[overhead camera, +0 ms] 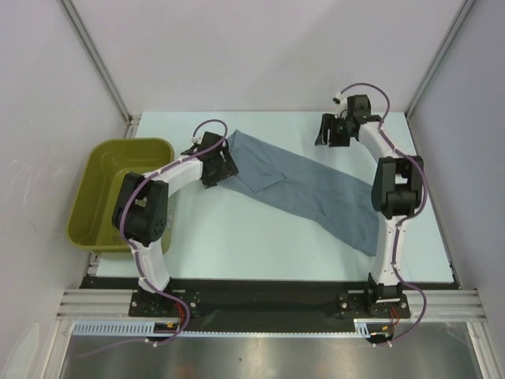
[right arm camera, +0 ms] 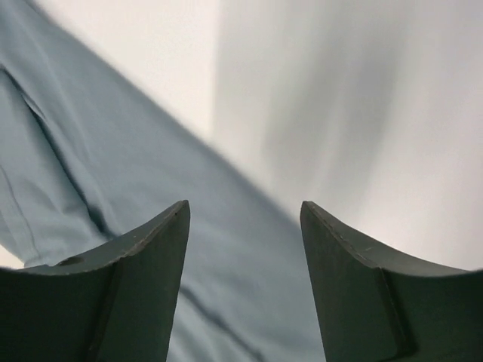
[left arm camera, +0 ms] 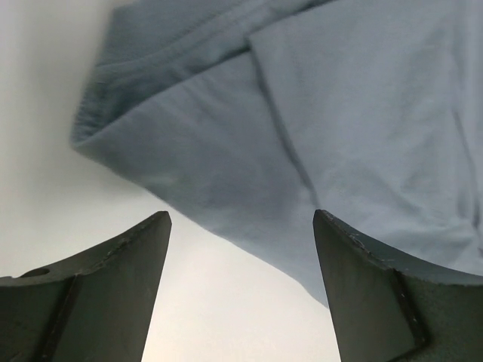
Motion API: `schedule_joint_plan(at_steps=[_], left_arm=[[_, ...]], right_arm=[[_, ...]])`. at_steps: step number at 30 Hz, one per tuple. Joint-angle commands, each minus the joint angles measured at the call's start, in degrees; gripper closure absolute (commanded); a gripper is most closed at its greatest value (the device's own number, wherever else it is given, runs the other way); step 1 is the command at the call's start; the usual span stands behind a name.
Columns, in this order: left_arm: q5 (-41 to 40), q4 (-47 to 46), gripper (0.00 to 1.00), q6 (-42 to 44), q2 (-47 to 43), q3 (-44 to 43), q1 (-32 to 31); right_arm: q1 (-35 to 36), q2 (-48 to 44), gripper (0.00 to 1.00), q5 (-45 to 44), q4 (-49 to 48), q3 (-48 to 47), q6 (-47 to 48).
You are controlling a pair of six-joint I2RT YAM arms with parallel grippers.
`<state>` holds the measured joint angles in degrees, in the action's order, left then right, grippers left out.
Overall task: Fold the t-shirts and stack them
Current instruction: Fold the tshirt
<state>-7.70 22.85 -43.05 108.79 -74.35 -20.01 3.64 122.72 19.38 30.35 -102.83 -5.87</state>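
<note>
A slate blue-grey t-shirt (overhead camera: pixel 304 189) lies on the table as a long diagonal band from the far left to the near right. My left gripper (overhead camera: pixel 226 167) is open at the shirt's far-left end, just off its edge. In the left wrist view (left arm camera: pixel 241 219) its jaws stand wide apart with the shirt's hemmed edge (left arm camera: pixel 302 143) ahead and nothing between them. My right gripper (overhead camera: pixel 325 136) is open above the table at the far right, beyond the shirt. In the right wrist view (right arm camera: pixel 243 211) the shirt (right arm camera: pixel 113 181) lies below, and the jaws are empty.
An olive basket (overhead camera: pixel 122 189) stands at the table's left edge, beside the left arm. White walls and metal frame posts enclose the table on three sides. The arm bases sit on a black rail at the near edge.
</note>
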Motion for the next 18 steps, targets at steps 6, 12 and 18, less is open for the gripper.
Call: schedule_joint_plan(at_steps=[6,12,18], left_arm=[[10.6,-5.5,0.18,0.0,-8.4,6.2,2.5],[11.4,-6.5,0.18,-0.3,-13.1,11.6,3.3],[12.5,-8.1,0.20,-1.2,-16.4,14.7,4.0]], right_arm=[[3.7,18.4,0.43,15.2,2.9,-23.8,12.0],[8.8,26.5,0.47,10.3,0.7,-29.7,10.4],[11.3,30.7,0.51,7.2,0.4,-35.8,6.1]])
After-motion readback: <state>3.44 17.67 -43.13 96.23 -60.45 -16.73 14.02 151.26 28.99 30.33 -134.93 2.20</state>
